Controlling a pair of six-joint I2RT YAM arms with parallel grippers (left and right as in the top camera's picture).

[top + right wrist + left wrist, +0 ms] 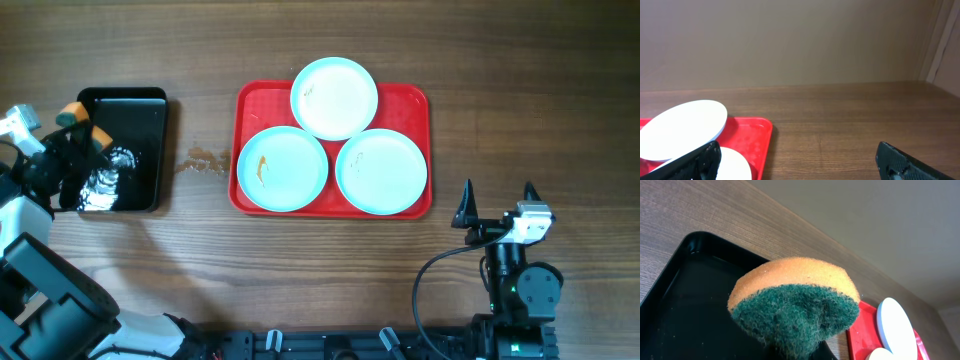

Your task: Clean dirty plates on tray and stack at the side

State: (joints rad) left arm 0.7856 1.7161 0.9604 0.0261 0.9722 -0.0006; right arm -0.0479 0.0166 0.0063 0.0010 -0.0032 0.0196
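Clamped in the left gripper [85,128] above a glossy black rectangular tray [150,105], the round orange-and-green sponge [795,305] looks readied for scrubbing three pale round plates [283,168] on the red plastic tray [255,100] to its right, while the right gripper [497,200] gapes empty.

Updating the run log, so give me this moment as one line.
left gripper: shut on sponge, over black tray | right gripper: open, empty, beside red tray | plates: all three on red tray, one orange-smeared
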